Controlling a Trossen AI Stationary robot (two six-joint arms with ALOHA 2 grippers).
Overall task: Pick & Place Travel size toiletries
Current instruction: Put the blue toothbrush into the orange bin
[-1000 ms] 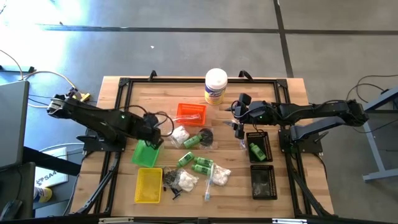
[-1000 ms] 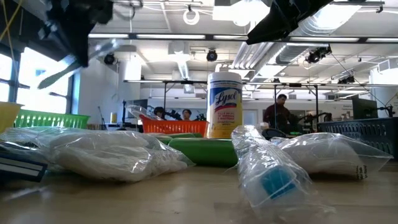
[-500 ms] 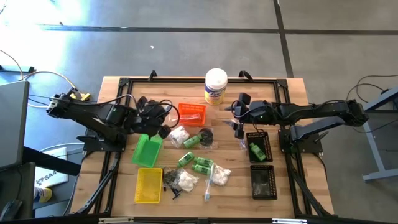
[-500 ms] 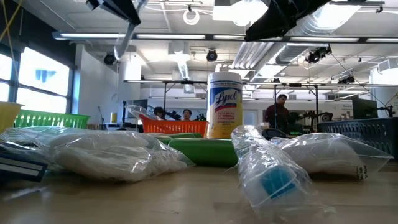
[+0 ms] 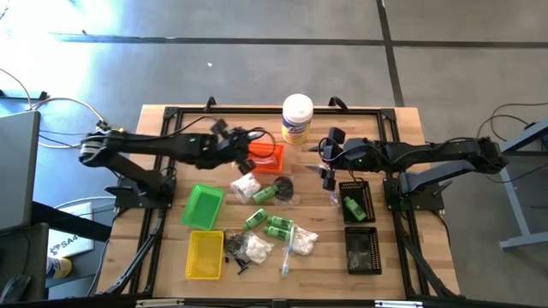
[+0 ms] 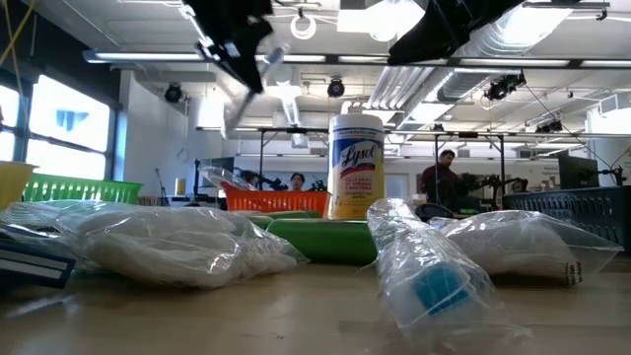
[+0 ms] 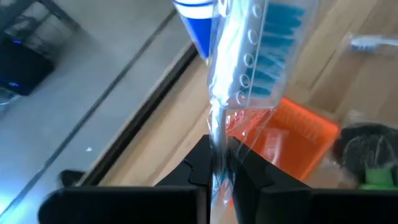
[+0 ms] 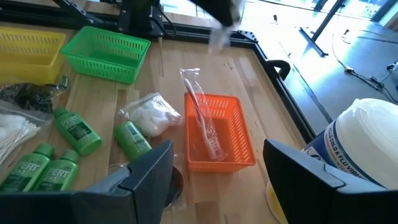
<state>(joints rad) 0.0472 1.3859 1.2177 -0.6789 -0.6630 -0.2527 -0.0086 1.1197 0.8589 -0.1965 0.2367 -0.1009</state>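
Note:
My left gripper [image 5: 243,145] hangs over the far-left corner of the orange tray [image 5: 265,156], shut on a clear-wrapped toothbrush [image 7: 249,50] with blue bristles. The orange tray holds another wrapped brush [image 8: 202,121]. Loose on the wood lie green bottles [image 5: 264,195] [image 5: 279,228], bagged white fluff [image 5: 247,184] [image 5: 304,242], a dark round piece [image 5: 283,183] and a wrapped stick [image 5: 287,257]. My right gripper [image 5: 329,172] hovers open to the right of the orange tray, holding nothing; its fingers frame the right wrist view's bottom [image 8: 217,186]. My left gripper pinches the narrow end of the clear wrapper [image 7: 217,140] between its two fingers. The fingers slant down from the table's left and lie along the brush. The brush sticks out past the fingertips, bristle end farthest, lifted clear above the tray's edge.
A white canister [image 5: 297,117] stands at the far edge behind the orange tray. A green tray [image 5: 203,205] and a yellow tray [image 5: 205,254] sit at the near left. Two black trays [image 5: 355,199] [image 5: 362,250] sit at the right, one holding a green bottle.
My left gripper has swung from above the green tray toward the table's right and far edge, up to the orange tray, rolling its wrist as it went. It stays shut on the wrapped toothbrush, which travels with it clear of the table.

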